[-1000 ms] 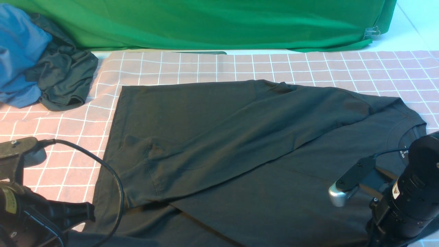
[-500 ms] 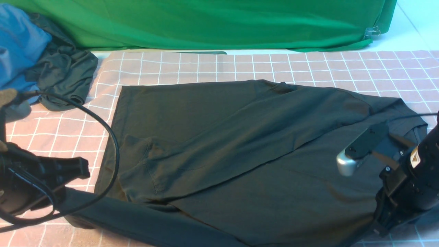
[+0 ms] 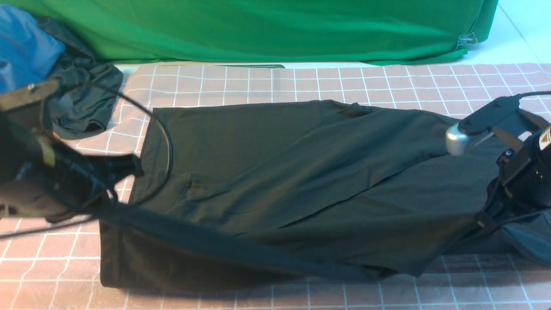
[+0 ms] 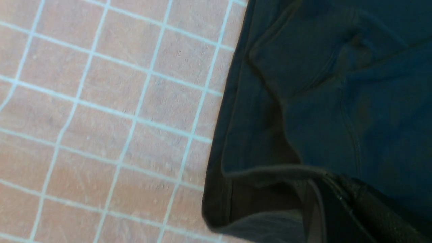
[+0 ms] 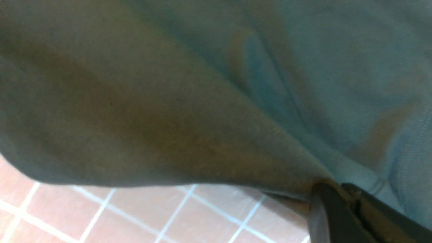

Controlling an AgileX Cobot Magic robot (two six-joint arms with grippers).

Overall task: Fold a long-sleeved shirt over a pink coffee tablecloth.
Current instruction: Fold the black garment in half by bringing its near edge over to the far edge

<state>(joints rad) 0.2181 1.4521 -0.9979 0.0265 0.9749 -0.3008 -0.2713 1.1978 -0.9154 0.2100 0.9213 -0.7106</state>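
The black long-sleeved shirt [image 3: 267,172] lies across the pink coffee tablecloth [image 3: 301,82], collar end to the right, with one sleeve folded over its body. Its near edge hangs lifted in a sagging line between my two grippers. At the left end of that line, my left gripper [image 3: 105,202] is shut on the shirt's hem; the left wrist view shows the dark fingers [image 4: 329,177] pinching the shirt [image 4: 320,101] above the tablecloth [image 4: 101,101]. My right gripper [image 3: 484,221] is shut on the shirt's right end. In the right wrist view the jaws [image 5: 337,187] clamp the fabric [image 5: 168,101].
A blue garment [image 3: 21,47] and a smaller dark grey-green garment [image 3: 86,99] are heaped at the back left. A plain green cloth [image 3: 275,30] drapes along the back edge. Cables loop from both wrist cameras over the shirt's ends.
Both arms have risen and moved away from me, lifting the shirt's near edge off the cloth. The right gripper has closed on the fabric. Bare tablecloth now shows along the front.
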